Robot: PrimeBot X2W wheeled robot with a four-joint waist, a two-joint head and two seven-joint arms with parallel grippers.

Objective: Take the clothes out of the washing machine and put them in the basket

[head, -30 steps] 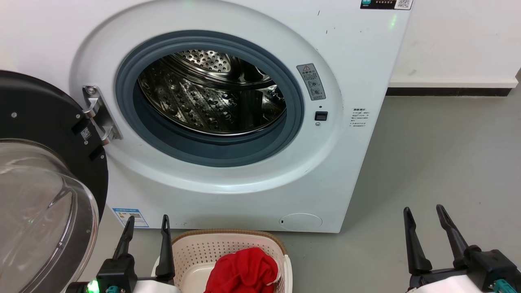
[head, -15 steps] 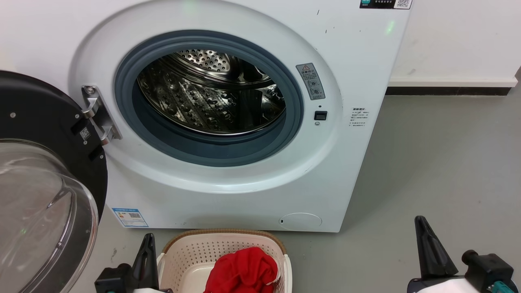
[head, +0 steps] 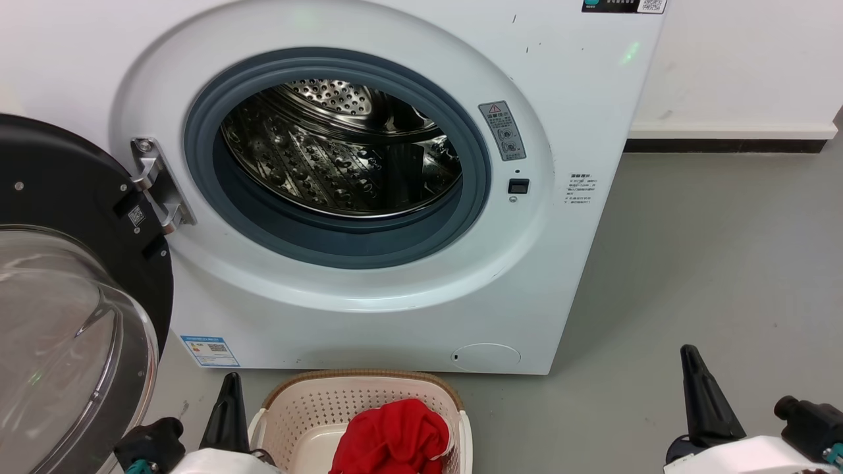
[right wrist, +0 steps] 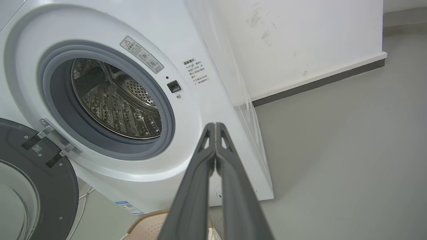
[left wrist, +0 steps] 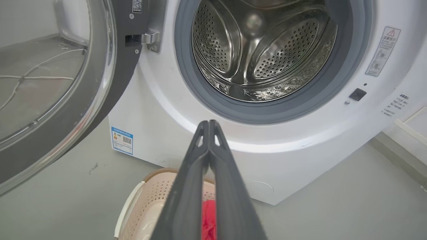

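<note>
The white washing machine (head: 566, 99) stands with its door (head: 72, 289) swung open to the left, and its steel drum (head: 336, 158) shows no fabric inside. Below it on the floor sits the cream basket (head: 309, 401) with red clothes (head: 395, 438) bunched in it. My left gripper (head: 230, 385) is shut, just left of the basket; its tips (left wrist: 208, 124) meet with nothing between them. My right gripper (head: 690, 355) is shut too, over bare floor at the lower right, fingertips (right wrist: 215, 126) pressed together.
Grey floor (head: 711, 263) spreads to the right of the machine up to a white wall with a dark skirting board (head: 724, 146). The open door's glass bowl (head: 59, 342) juts out at the lower left, close to my left arm.
Both grippers have gone from open to shut and have drawn back toward the bottom edge of the head view. The basket, clothes and machine have stayed put.
</note>
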